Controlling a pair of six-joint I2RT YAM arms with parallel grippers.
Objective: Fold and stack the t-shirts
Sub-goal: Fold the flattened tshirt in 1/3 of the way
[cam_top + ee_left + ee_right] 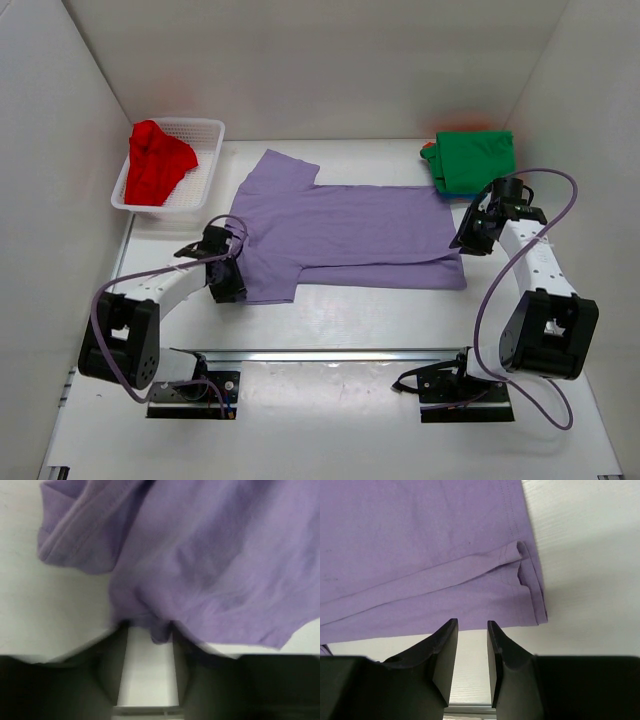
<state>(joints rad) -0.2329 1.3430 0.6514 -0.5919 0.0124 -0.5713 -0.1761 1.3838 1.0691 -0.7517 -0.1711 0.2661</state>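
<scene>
The lavender-purple short-sleeved cloth t-shirt [345, 225] lies spread on the white worktop [350, 325] between the two tools. Its neck end is toward the left tool [149, 632] and its hem toward the right tool [472, 627]. Its near long edge is turned over onto itself in a narrow fold.

The left tool sits low at the shirt's near sleeve. Its fingers stand partly apart, with bare worktop showing in the gap. The purple cloth lies draped across the fingertips, and a small tuck of it dips into the mouth of the gap. The view there is blurred and shows no pinch.

The right tool's fingers stand partly open and hold nothing. The folded hem corner lies just ahead of their tips and slightly to one side, not touching them.

Beyond the left tool, a crumpled bright red cloth t-shirt [158, 165] sits in a white plastic mesh basket [207, 160]. Beyond the right tool, a folded green cloth t-shirt [478, 158] lies on the worktop, close to the purple shirt's far hem corner.
</scene>
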